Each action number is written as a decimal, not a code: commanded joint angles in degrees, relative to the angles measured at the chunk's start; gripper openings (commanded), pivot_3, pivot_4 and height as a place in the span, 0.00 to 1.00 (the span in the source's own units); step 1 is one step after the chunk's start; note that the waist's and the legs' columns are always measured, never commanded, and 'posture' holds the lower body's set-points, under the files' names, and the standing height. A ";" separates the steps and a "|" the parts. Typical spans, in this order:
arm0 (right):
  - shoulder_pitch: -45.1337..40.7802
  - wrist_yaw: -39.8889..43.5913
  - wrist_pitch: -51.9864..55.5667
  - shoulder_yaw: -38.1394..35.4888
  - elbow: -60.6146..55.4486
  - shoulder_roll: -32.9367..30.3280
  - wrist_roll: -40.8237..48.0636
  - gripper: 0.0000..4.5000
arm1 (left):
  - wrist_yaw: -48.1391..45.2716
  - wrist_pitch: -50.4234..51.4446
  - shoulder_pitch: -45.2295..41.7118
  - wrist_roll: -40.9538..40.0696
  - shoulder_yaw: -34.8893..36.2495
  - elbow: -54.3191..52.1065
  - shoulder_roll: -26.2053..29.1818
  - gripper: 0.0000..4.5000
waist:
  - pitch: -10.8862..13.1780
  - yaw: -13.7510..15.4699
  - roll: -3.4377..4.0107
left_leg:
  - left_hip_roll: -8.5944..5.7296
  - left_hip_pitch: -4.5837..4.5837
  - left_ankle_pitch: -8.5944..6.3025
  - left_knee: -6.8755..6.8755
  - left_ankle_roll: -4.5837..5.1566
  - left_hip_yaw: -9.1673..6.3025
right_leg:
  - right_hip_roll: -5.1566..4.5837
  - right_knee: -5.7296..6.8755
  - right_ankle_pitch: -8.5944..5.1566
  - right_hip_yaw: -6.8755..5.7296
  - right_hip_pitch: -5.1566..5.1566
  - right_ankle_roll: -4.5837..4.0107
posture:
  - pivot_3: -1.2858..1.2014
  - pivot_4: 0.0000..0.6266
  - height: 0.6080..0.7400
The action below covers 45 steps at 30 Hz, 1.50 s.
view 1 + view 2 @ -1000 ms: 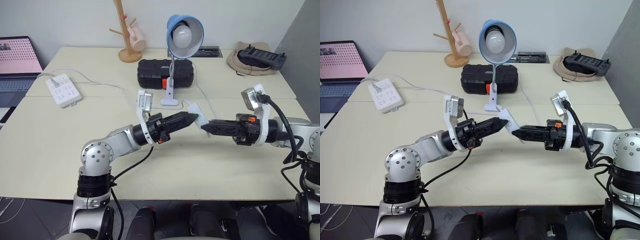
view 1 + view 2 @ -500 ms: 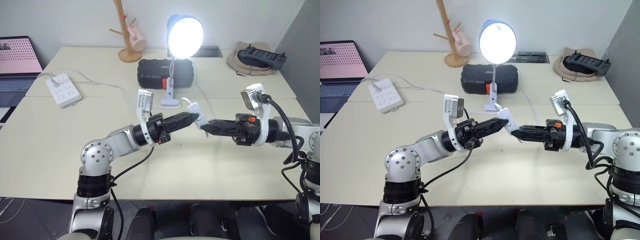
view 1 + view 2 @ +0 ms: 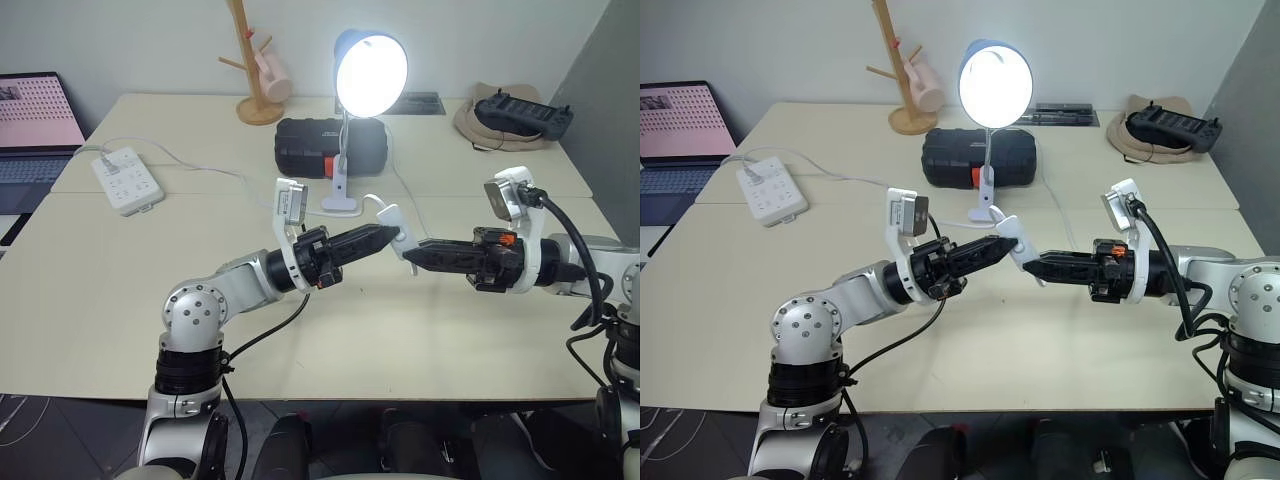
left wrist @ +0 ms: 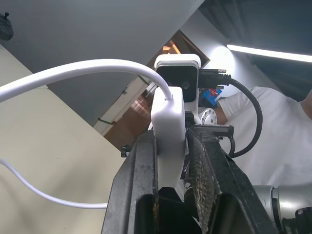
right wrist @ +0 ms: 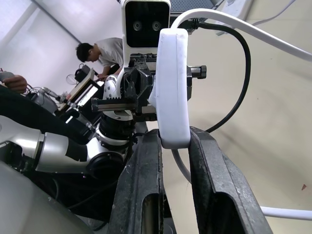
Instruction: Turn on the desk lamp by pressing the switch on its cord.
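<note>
The desk lamp [image 3: 370, 70], blue shade on a thin white stem, stands lit at the back of the table. Its white cord [image 3: 372, 203] loops from the base to the small white switch [image 3: 393, 222], which hangs above the table between both grippers. My left gripper [image 3: 388, 232] comes in from the left, and in the left wrist view its fingers [image 4: 141, 165] press the switch [image 4: 168, 131] from both sides. My right gripper [image 3: 412, 250] comes in from the right and is shut on the other end of the switch [image 5: 171, 87].
A black case [image 3: 330, 147] lies behind the lamp base. A white power strip [image 3: 127, 180] and a laptop [image 3: 35, 125] are at the left, a wooden mug tree [image 3: 258, 70] at the back, a hat with a controller [image 3: 510, 120] at the back right.
The lamp was dark a second ago and is lit now. Both arms stay where they were, with the switch still between the grippers.
</note>
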 commanded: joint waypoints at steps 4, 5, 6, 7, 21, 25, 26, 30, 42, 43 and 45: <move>-0.75 0.06 -1.46 0.29 -1.10 -1.01 0.70 0.08 | -0.08 -0.87 -0.52 0.35 0.59 -1.22 0.86 0.55 | 0.00 0.00 0.00 | 0.00 -0.01 0.00 -0.01 0.00 0.00 | 0.00 -0.02 0.00 0.00 0.00 0.00 | 0.52 0.24 1.00; -0.82 0.13 -1.53 0.39 -0.99 -1.08 0.62 0.08 | -0.16 -0.82 -0.56 0.48 0.57 -1.17 1.06 0.59 | 0.00 -0.01 0.00 | 0.00 -0.01 0.00 -0.01 0.00 -0.01 | 0.00 -0.02 0.00 -0.01 0.00 0.00 | 0.52 0.24 1.00; -0.96 0.34 -1.66 0.59 -0.83 -1.17 0.31 0.08 | -0.19 -0.64 -0.48 0.51 0.95 -1.16 1.79 0.64 | 0.00 0.00 0.00 | 0.00 -0.01 0.00 -0.01 0.00 0.00 | 0.00 -0.03 0.00 0.00 0.00 0.00 | 0.52 0.24 1.00; -1.25 0.79 -1.94 0.96 -0.43 -1.33 -0.40 0.08 | -0.60 -0.39 -0.17 0.99 1.26 -1.46 3.20 0.69 | 0.00 -0.01 0.00 | 0.00 -0.01 0.00 -0.02 0.00 0.00 | 0.00 -0.03 0.00 0.00 0.00 0.00 | 0.52 0.24 1.00; -9.78 13.21 -41.36 34.00 17.36 -6.26 -54.00 0.08 | -16.21 -16.21 2.63 30.00 -5.24 -5.87 30.52 0.99 | 0.09 -0.20 0.02 | 0.11 -0.03 0.00 -0.14 0.00 0.07 | 0.13 -0.38 0.07 0.05 -0.08 0.05 | 0.52 0.24 1.00; -11.47 16.44 -49.66 38.86 23.34 -4.59 -62.94 0.08 | -18.99 -20.35 1.77 34.59 -7.07 -4.00 31.28 0.99 | 0.15 0.19 0.06 | 0.04 -0.10 0.01 -0.13 -0.01 0.08 | 0.02 -0.47 0.08 0.05 -0.09 0.07 | 0.52 0.24 1.00; -11.67 17.44 -51.24 39.49 24.26 -4.31 -64.57 0.08 | -19.38 -21.11 1.59 35.30 -7.06 -3.70 31.03 0.99 | 0.18 0.19 0.04 | 0.07 -0.15 0.01 -0.12 -0.01 0.07 | -0.04 -0.48 0.08 0.04 -0.10 0.07 | 0.52 0.24 1.00; -12.38 20.45 -52.54 40.42 26.50 -2.12 -67.85 0.08 | -21.66 -22.61 1.75 37.72 -7.71 -3.47 31.35 0.99 | 0.21 -0.02 0.03 | 0.20 -0.17 0.01 -0.11 -0.02 -0.04 | -0.21 -0.47 0.10 0.08 -0.12 0.11 | 0.52 0.24 1.00; -10.41 25.37 -47.15 32.85 23.98 -2.52 -66.56 0.66 | -23.42 -22.59 -1.06 40.77 -8.24 0.33 28.42 1.00 | 0.22 -0.08 0.05 | 0.11 -0.15 0.00 -0.10 0.00 -0.14 | -0.20 -0.41 0.11 0.02 -0.10 0.11 | 0.52 0.24 1.00; -10.22 25.37 -46.26 32.07 23.34 -2.60 -66.14 0.72 | -23.52 -22.57 -1.35 40.94 -8.29 0.61 28.28 1.00 | 0.22 -0.03 0.05 | 0.11 -0.15 0.00 -0.10 0.00 -0.16 | -0.21 -0.41 0.11 0.02 -0.10 0.11 | 0.52 0.24 1.00; -8.41 25.79 -42.25 28.61 18.49 -4.48 -63.45 0.82 | -24.02 -22.08 -3.06 41.06 -8.23 2.16 28.16 1.00 | 0.22 0.01 0.05 | 0.11 -0.16 0.00 -0.10 0.01 -0.21 | -0.23 -0.40 0.11 0.00 -0.10 0.11 | 0.52 0.24 1.00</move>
